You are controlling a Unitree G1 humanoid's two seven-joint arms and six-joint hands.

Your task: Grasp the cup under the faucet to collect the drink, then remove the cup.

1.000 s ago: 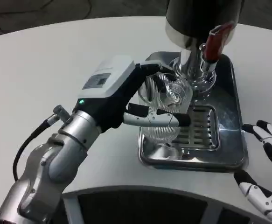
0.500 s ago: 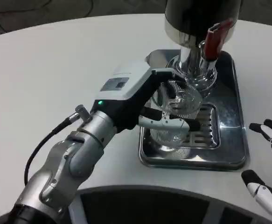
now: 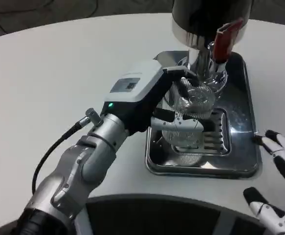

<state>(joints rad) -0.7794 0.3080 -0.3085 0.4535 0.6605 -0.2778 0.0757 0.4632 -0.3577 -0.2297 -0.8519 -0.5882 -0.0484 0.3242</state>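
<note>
My left hand (image 3: 147, 100) grips a clear ribbed cup (image 3: 188, 115), fingers wrapped around its side. The cup is over the slotted grate of the steel drip tray (image 3: 240, 147), just in front of the dispenser's spout (image 3: 203, 61). A red tap lever (image 3: 224, 36) sticks out of the dark dispenser body (image 3: 210, 14) above. My right hand (image 3: 279, 186) hovers at the lower right, off the tray's right corner, fingers spread and holding nothing.
The tray and dispenser stand on a round white table (image 3: 59, 73), with wide bare surface to the left. A black cable (image 3: 54, 152) runs from my left wrist. The table's front edge lies just below the tray.
My left hand has carried the cup to the right and farther back, closer under the spout. The right hand has stayed at the lower right, shifting only slightly.
</note>
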